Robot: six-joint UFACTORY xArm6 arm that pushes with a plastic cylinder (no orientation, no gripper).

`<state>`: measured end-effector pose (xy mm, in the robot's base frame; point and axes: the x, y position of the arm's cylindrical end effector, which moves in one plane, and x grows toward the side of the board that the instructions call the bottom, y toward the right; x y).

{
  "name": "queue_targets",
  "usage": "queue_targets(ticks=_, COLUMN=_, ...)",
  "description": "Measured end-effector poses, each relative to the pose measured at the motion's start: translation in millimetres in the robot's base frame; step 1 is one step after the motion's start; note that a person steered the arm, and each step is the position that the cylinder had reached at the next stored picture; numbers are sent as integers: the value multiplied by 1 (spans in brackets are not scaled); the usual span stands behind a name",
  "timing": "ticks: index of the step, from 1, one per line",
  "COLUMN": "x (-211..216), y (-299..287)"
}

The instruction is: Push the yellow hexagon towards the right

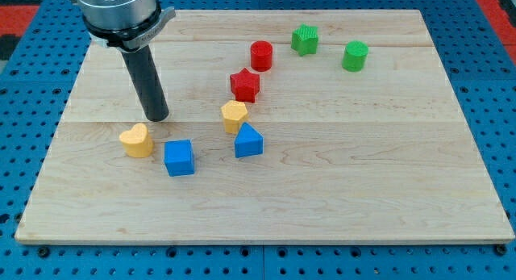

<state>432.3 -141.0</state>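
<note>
Your tip (157, 117) sits on the board (363, 191) toward its left edge, roughly midway between the top and bottom edges, touching no block; it is a bare rod, so there is nothing to open, close or hold. The yellow hexagon (234, 115) lies near the board's centre, a little left of it, well apart from your tip on the view's right. Judgement: you are in the approach step, the push not yet begun. The tip already stands on the hexagon's left, nearly level with it, so the next move calls for a straight slide toward the right edge until contact, then on. Watch the neighbours: the red star (245, 85) just above the hexagon and the blue triangular block (248, 141) just below it, both close enough to be clipped if the line drifts. The yellow heart (136, 140) sits just below your tip; a blue cube (179, 157) lies beside it. Count: two yellow, two blue, two red including the red cylinder (260, 55), two green — green star-like block (305, 39), green cylinder (355, 56) — eight blocks.
</note>
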Motion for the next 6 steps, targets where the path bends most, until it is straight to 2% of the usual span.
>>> queue_targets(ticks=3, x=10, y=157)
queue_targets(ticks=5, x=3, y=167)
queue_targets(ticks=6, x=13, y=169)
